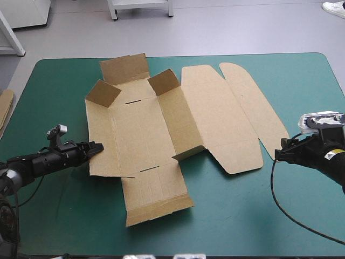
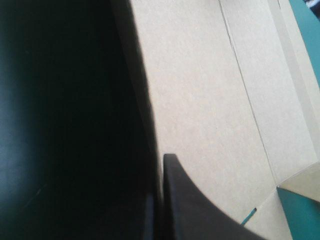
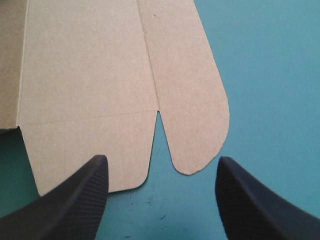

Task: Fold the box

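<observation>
Pinching the left edge of the flat-cut brown board box (image 1: pixel 140 129), the left claw (image 1: pixel 97 147) is holding the sheet between its all-but-closed black fingers (image 2: pixel 200 210). The box is lying flat across the middle of the bench (image 1: pixel 178 56), two small far flaps standing up. The right claw (image 1: pixel 279 154) is hovering wide apart and empty over bare teal-green cover (image 1: pixel 242 216) beside the lid's rounded tabs. A separate piece of brown board (image 1: pixel 5 105) is showing at the bench's left edge.

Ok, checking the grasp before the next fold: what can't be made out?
Left gripper hold on the box: left wrist view, dark blur covers the contact.
Spare board at the table's left edge: high view, cut off by the picture's edge.
Raised walls: right wrist view, outside the frame.
</observation>
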Controlling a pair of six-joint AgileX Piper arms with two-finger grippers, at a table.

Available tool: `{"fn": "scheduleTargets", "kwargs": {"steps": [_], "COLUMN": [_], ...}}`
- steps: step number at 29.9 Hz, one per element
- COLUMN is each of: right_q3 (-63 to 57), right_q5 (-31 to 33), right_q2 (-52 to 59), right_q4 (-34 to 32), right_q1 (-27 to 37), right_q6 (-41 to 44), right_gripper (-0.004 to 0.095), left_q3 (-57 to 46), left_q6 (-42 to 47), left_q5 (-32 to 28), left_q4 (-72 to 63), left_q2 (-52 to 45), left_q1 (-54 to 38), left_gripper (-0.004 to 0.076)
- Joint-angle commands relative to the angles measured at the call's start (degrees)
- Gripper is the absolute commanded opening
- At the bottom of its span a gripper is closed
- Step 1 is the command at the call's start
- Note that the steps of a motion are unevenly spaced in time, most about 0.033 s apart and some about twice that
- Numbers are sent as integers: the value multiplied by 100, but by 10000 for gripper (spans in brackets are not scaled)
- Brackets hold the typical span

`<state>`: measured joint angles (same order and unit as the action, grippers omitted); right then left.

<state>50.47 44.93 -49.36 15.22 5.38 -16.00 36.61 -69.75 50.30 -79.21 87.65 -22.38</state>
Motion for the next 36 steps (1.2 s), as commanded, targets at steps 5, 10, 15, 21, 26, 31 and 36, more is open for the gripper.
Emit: {"fn": "scheduleTargets", "kwargs": {"steps": [5,10,15,21,26,31,36], "right_q3": [211,211,211,211,211,211,223], "right_q5": [-351,-351,-351,-351,-351,-436,-581], "right_q2": [3,3,3,3,3,3,3], "right_q4": [98,98,98,98,98,110,100], "right_q1": [-14,-14,-14,-14,-14,-14,-14], "right_q6": [-125,-125,-125,-125,-125,-125,-125], "right_gripper": [577,577,577,577,577,577,577], "left_q3": [1257,2291,3533,5119,5970,6252,6250], "left_q6": [149,218,91,-119,-119,-585,-940], "left_q5": [714,770,758,290,-721,-1471,-1996], "left_q4": [1871,2642,3727,5217,5814,6745,7350], "left_q2": [258,657,970,1237,1315,1315,1315], "left_q1": [563,1142,1554,2125,2638,3344,4140], "left_gripper": [-8,-8,-8,-8,-8,-8,-8]}}
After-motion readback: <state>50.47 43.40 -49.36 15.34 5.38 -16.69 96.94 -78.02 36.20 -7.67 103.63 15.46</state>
